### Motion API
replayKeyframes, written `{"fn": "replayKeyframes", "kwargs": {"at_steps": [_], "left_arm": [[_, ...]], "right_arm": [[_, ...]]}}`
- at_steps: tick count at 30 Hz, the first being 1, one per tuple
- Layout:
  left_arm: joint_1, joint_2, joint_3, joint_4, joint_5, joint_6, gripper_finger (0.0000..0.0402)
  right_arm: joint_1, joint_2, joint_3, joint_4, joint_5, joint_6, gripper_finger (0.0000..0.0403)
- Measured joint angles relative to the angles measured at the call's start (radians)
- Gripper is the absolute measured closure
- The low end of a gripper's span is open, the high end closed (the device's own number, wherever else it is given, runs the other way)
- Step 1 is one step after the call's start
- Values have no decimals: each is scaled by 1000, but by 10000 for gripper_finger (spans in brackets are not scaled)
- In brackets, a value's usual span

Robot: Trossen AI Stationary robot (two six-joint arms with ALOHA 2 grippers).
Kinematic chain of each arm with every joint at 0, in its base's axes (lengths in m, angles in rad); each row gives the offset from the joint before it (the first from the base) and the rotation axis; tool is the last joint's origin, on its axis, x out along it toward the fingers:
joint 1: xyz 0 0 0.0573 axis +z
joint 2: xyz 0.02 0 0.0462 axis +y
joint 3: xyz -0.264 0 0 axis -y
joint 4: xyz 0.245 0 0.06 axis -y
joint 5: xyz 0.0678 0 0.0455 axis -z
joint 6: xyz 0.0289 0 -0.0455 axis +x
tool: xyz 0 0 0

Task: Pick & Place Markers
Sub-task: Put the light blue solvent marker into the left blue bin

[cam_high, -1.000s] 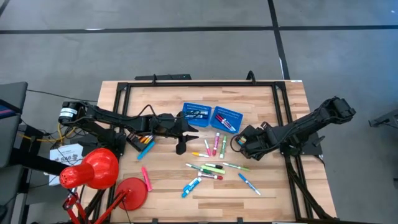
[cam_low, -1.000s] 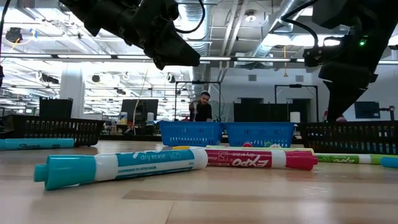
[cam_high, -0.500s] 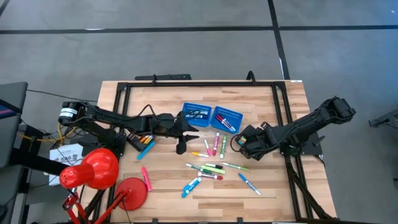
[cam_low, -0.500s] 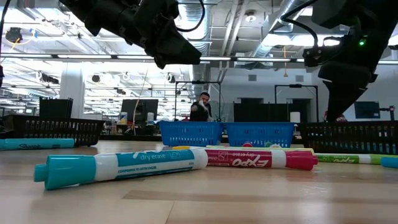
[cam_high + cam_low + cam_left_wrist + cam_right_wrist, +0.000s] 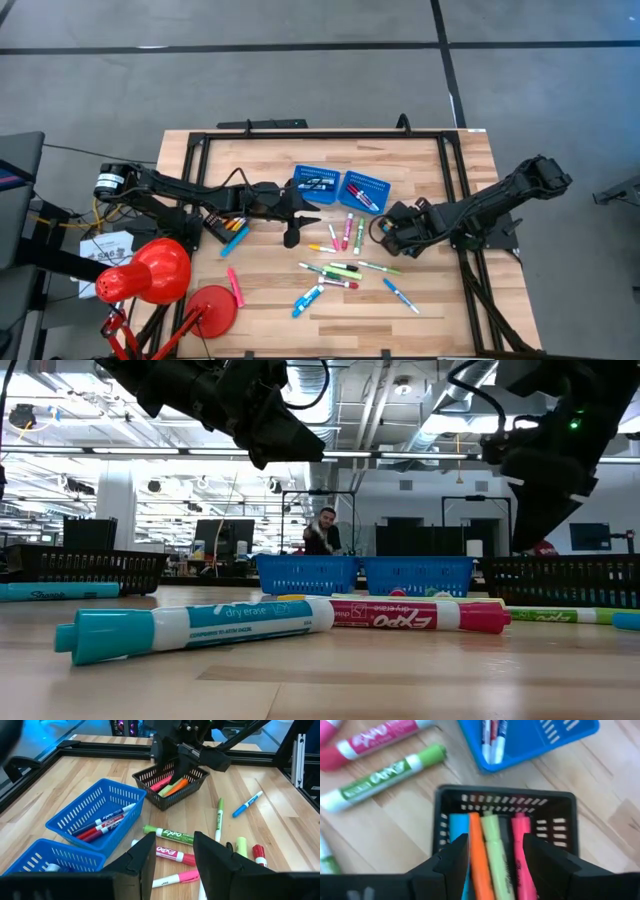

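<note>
Two claws stand open and empty: the right claw (image 5: 492, 857) over a black tray (image 5: 560, 817) of markers (image 5: 492, 847), the left claw (image 5: 172, 852) above loose markers on the bench (image 5: 270, 290) by blue baskets (image 5: 315, 185).

right arm (image 5: 440, 222): shifted slightly toward table centre | right gripper (image 5: 545, 470): now slightly further left in the low view, tilted | person (image 5: 322, 532) in room behind: changed pose a little
</note>
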Motion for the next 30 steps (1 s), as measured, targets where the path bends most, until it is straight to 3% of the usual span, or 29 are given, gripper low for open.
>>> {"fn": "replayKeyframes", "kwargs": {"at_steps": [26, 30], "left_arm": [[0, 0, 0, 10, 0, 0, 275], [0, 0, 0, 13, 0, 0, 275]], "right_arm": [[0, 0, 0, 396, 0, 0, 222], [-2, 0, 0, 395, 15, -81, 226]]}}
